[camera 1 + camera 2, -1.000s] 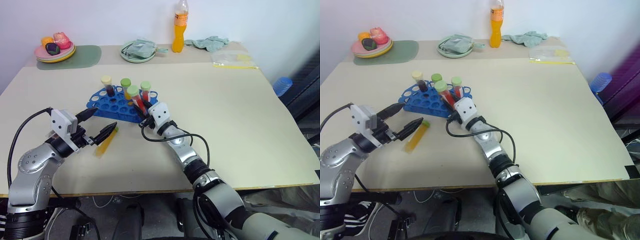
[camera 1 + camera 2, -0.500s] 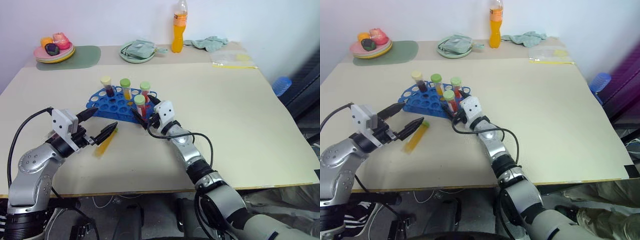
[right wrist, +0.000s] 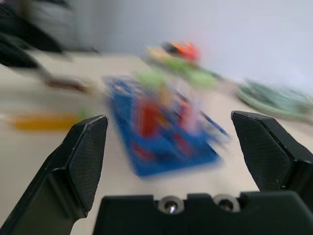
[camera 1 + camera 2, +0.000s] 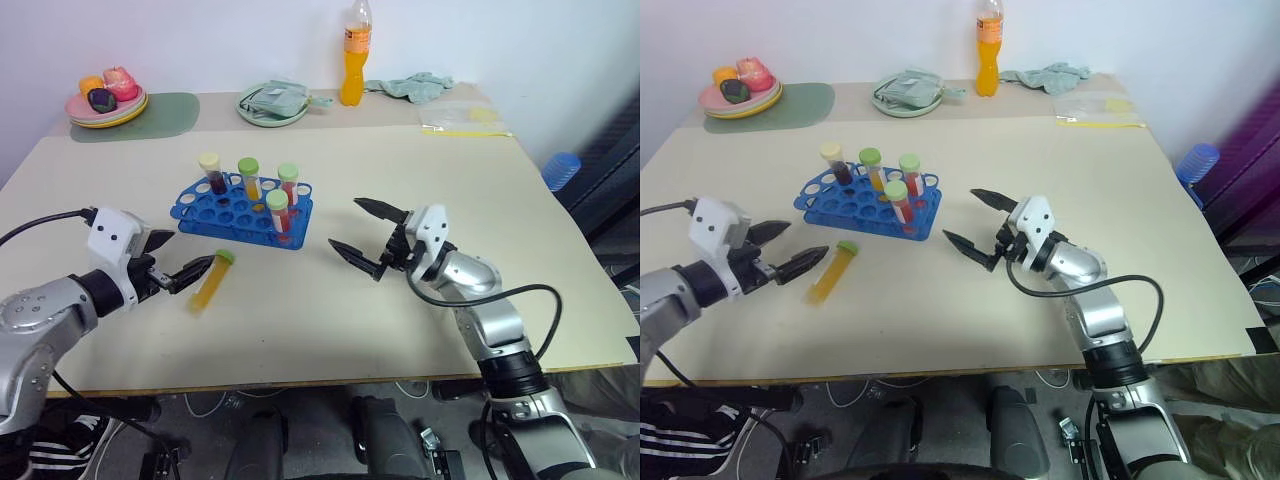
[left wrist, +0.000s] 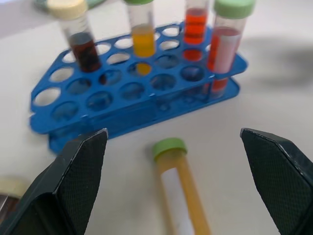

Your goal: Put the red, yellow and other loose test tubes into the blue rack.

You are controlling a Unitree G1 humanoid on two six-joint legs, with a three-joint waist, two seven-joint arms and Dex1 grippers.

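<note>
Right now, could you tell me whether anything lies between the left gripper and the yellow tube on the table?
Nothing visible does. The left gripper, open, faces the yellow tube, which lies flat on the table just in front of the blue rack.

Light: bright, even, soft shadows on the table.
Blur: right wrist view smeared, rack streaked.
Focus: left wrist view sharp on rack, fingers sharp too.

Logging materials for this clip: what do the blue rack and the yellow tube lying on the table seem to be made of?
The bright blue two-tier rack looks like moulded plastic, glossy, with uniform round holes. The loose yellow-liquid tube seems clear plastic, since its contents show through, with a matte green cap, probably plastic.
</note>
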